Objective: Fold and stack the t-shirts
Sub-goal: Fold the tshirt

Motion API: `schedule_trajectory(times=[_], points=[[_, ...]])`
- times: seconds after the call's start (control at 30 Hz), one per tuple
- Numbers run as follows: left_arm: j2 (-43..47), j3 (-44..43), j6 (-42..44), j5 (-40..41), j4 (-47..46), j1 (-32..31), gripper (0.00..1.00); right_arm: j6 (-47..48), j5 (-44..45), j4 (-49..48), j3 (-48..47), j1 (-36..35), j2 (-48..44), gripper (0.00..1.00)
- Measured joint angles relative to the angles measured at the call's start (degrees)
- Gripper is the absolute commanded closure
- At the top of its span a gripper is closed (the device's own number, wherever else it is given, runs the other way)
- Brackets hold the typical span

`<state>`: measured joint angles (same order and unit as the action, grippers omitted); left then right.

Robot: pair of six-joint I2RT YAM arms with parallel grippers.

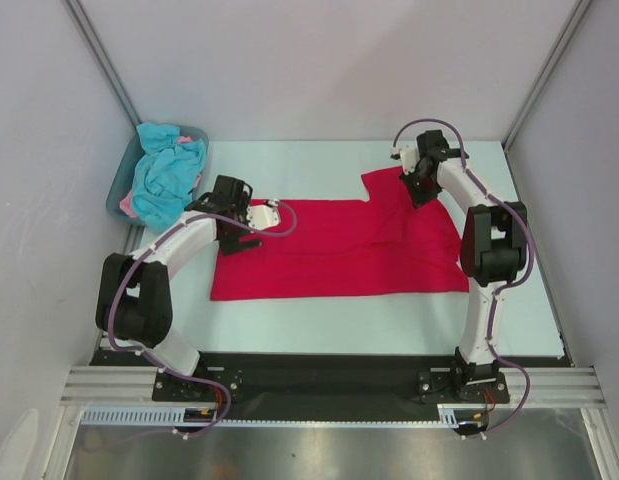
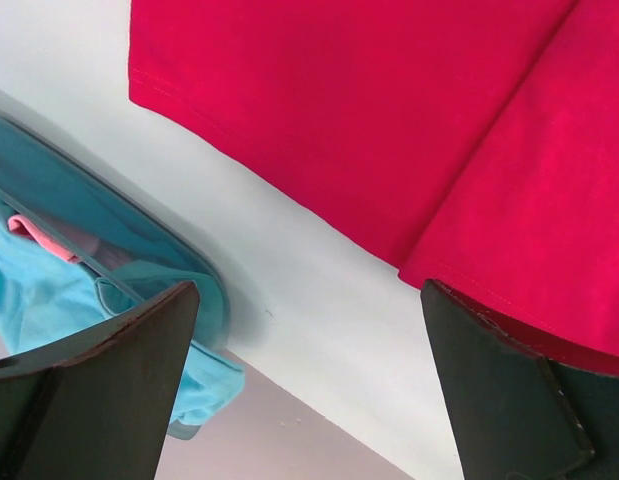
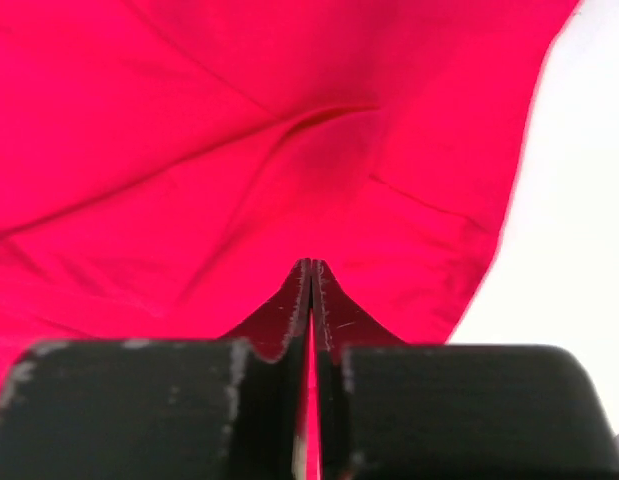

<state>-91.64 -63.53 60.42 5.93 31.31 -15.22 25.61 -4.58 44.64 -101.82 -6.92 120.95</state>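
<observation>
Pale table [image 1: 289,310] boxed in by white panels, with a red t-shirt [image 1: 329,250] spread wide across the middle, mostly flat and nowhere near a neat packet. At its far right sleeve, the right tool [image 3: 311,275] clamped tight, just above the red cloth, with nothing between the jaws. Near the shirt's left end, on the tub side, the left tool [image 2: 309,340] spread as wide as can be, gripping nothing, poised over bare table and hem. Off at the far left, a grey-blue tub [image 1: 114,195] heaped with a crumpled turquoise t-shirt [image 1: 164,175] and a scrap of pink t-shirt [image 1: 126,207], both unfolded. No stack anywhere. Judged early in the task, with the first shirt's folding barely begun. Left to do: its remaining folds, the tub's shirts, all the stacking.
</observation>
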Motion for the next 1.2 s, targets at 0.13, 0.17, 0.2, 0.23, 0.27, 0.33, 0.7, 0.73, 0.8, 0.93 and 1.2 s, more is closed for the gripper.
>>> schedule_trajectory(times=[0.13,0.17,0.2,0.23,0.27,0.33,0.7,0.73,0.8,0.93,1.2], points=[[0.0,0.0,-0.2,0.1,-0.5,-0.1,0.0,0.6,-0.3,1.2,2.1,-0.9,-1.9,1.0],[0.0,0.0,-0.2,0.2,-0.6,-0.2,0.0,1.0,-0.3,1.5,3.2,-1.0,-2.6,1.0],[0.0,0.0,-0.3,0.2,-0.7,-0.2,0.0,1.4,-0.4,1.7,5.1,-1.4,-3.7,1.0],[0.0,0.0,-0.4,0.4,-0.8,-0.2,0.0,1.8,-0.3,2.1,7.0,-1.6,-4.9,1.0],[0.0,0.0,-0.4,0.5,-0.9,-0.2,0.0,2.1,-0.3,2.6,8.4,-1.7,-5.7,1.0],[0.0,0.0,-0.4,0.7,-0.9,-0.2,0.0,2.9,-0.2,3.9,11.4,-2.4,-7.6,1.0],[-2.2,-1.2,-1.5,1.4,-2.3,-1.1,0.0,3.3,-1.2,5.6,13.3,-5.2,-9.5,1.0],[-2.3,-1.2,-1.5,1.4,-2.5,-1.3,0.0,3.3,-1.3,5.6,13.3,-5.4,-9.5,1.0],[-2.3,-1.2,-1.7,1.4,-2.9,-1.6,0.0,3.3,-1.6,5.4,13.3,-5.9,-9.3,1.0],[-2.4,-1.2,-2.0,1.4,-3.4,-1.9,0.0,3.1,-2.1,4.9,13.3,-7.0,-7.6,1.0],[-2.6,-1.2,-2.5,1.4,-4.2,-2.1,0.0,2.9,-2.4,4.5,13.5,-8.5,-4.5,1.0]])
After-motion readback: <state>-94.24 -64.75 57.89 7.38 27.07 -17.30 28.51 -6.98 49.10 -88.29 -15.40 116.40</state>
